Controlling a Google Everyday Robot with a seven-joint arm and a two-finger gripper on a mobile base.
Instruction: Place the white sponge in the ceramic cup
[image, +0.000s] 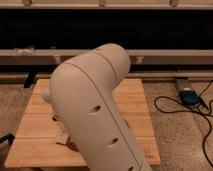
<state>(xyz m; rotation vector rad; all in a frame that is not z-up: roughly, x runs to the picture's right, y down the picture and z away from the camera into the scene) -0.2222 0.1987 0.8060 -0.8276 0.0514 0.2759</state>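
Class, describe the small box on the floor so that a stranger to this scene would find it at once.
Start at the wooden table that the robot's big pale arm leans over, hiding its shut gripper. On the speckled floor right of the table lies a small box. It alone is blue-topped, with black cables looping from it.
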